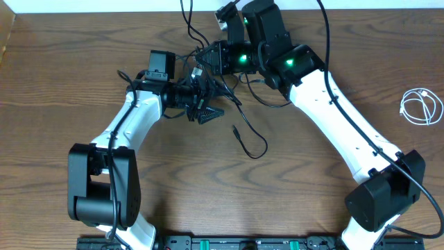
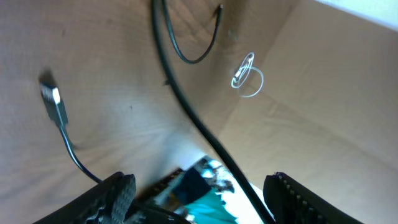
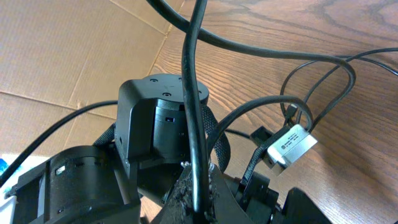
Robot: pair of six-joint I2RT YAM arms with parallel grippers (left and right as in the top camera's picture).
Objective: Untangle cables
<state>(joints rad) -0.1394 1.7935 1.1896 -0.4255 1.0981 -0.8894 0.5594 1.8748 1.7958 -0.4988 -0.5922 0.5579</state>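
**Spotter:** Your right hand (image 3: 196,194) was clenched on one of the black cables (image 3: 191,93), which ran straight up out of its tips. Your left hand (image 2: 208,198) was released, fingers (image 2: 115,196) spread wide. A length of black cable passed loose between them, pinched by neither.

**Operator:** Where did everything lie on the table (image 1: 55,83)?

**Spotter:** The black cables were bunched between your two hands at the far middle of the table. I couldn't tell whether they were knotted or only crossed. One tail trailed out of the bunch toward you and ended free on the wood. The white cable (image 1: 421,106) lay coiled by itself, well apart on your right, so I'd judge it needed nothing more.

**Operator:** How would they handle?

**Spotter:** Light and limp, I'd say, and thin enough to kink. The jacket looked smooth, so it would likely slip through your grip if you pulled hard. The stiff part was the plug (image 2: 55,102), lying on the table near your left hand, and that would snag in any loop. I'd have had you hold the bunch with the right hand and take the loose cord just behind its plug with the left. Then you'd feed the end back through rather than tug the middle.
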